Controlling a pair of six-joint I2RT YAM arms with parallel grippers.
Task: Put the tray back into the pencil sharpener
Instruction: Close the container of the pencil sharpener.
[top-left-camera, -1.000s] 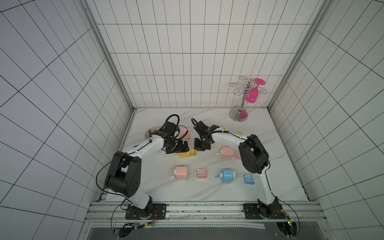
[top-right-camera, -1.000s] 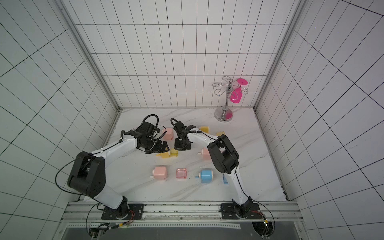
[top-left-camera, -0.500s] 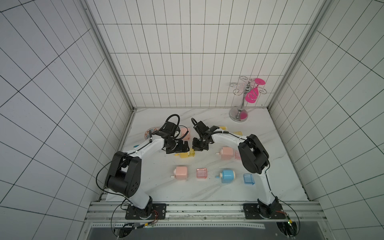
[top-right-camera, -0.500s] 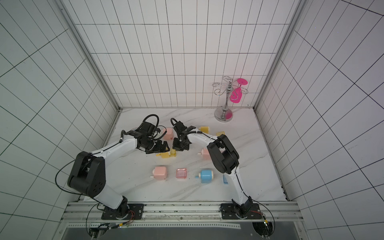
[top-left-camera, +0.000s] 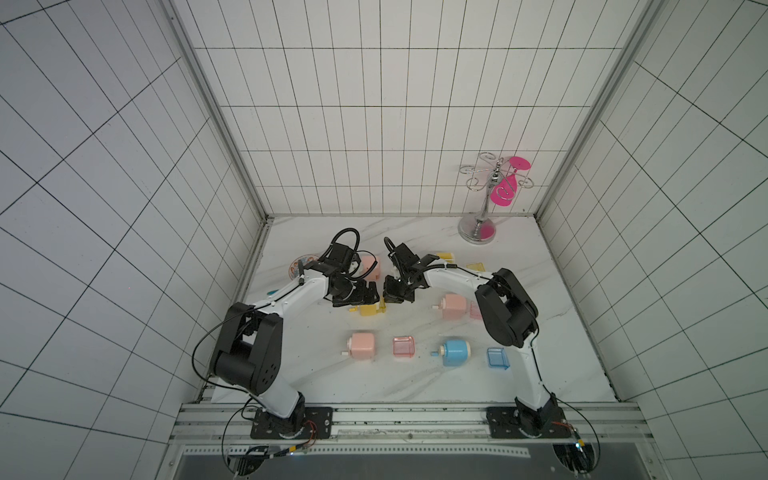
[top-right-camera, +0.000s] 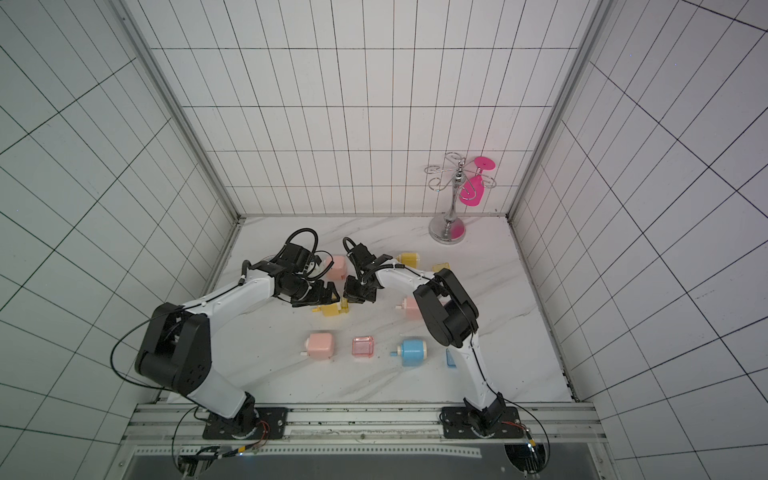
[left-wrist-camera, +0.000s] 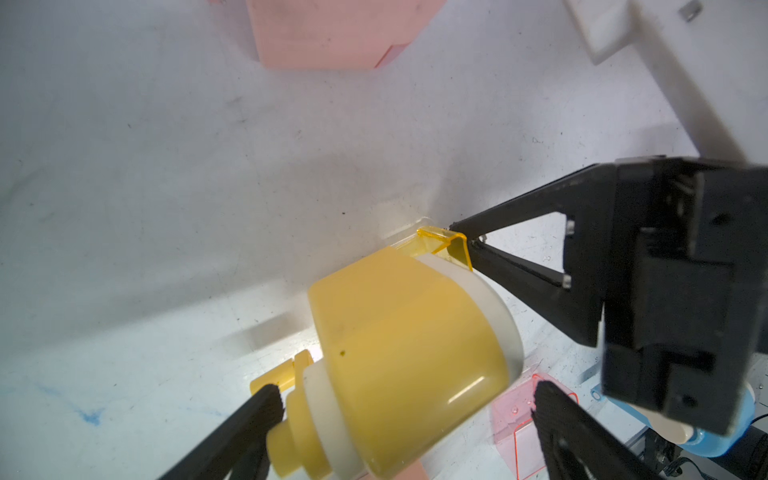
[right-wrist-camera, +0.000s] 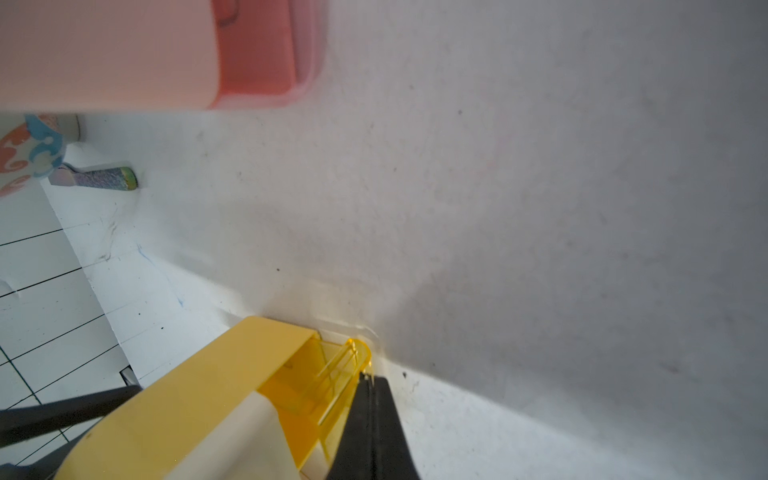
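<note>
A yellow pencil sharpener (top-left-camera: 371, 309) (top-right-camera: 332, 309) lies on its side mid-table in both top views. Its clear yellow tray (left-wrist-camera: 446, 245) (right-wrist-camera: 332, 374) sits partly inside the body, with the outer end sticking out. My left gripper (left-wrist-camera: 407, 392) (top-left-camera: 363, 296) is open and straddles the sharpener (left-wrist-camera: 407, 332): one fingertip lies by the crank end, the other stands off the body. My right gripper (right-wrist-camera: 370, 380) (top-left-camera: 395, 296) is shut with nothing between its fingers, and its tips press on the tray's outer face.
Pink sharpeners (top-left-camera: 362, 344) (top-left-camera: 454, 305) (top-left-camera: 370, 266), a pink tray (top-left-camera: 404, 346), a blue sharpener (top-left-camera: 456, 352) and a blue tray (top-left-camera: 497, 358) lie around. Another yellow sharpener (top-right-camera: 408, 259) sits further back. A chrome stand with a pink glass (top-left-camera: 478, 230) occupies the back right corner, and a patterned dish (top-left-camera: 299, 266) sits at the left.
The right gripper has crept a little to the left, against the tray's end. The left arm has hardly moved, and both grippers keep their states.
</note>
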